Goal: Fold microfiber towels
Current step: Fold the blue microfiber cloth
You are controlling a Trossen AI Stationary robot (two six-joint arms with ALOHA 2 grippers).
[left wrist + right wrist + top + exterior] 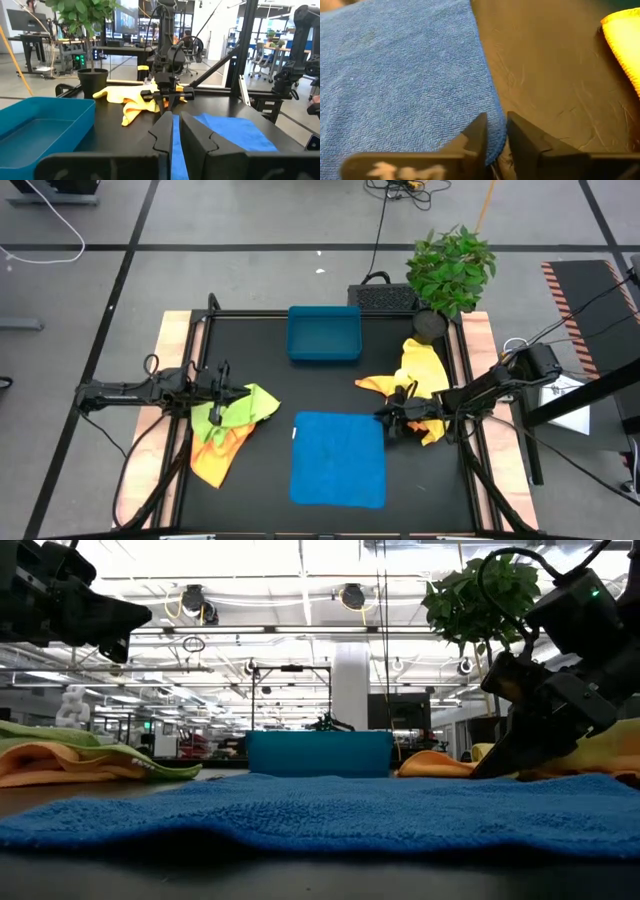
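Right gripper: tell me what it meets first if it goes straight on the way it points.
The right gripper points down at the flat blue microfiber towel's edge, so likely that edge first.

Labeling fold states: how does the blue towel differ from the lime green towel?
The blue towel lies spread flat as a square at the table's front middle; the lime green towel is crumpled at the left. The blue one lies alone; the green one sits bunched on an orange towel. The right gripper is at the blue towel's edge. Both are soft cloths.
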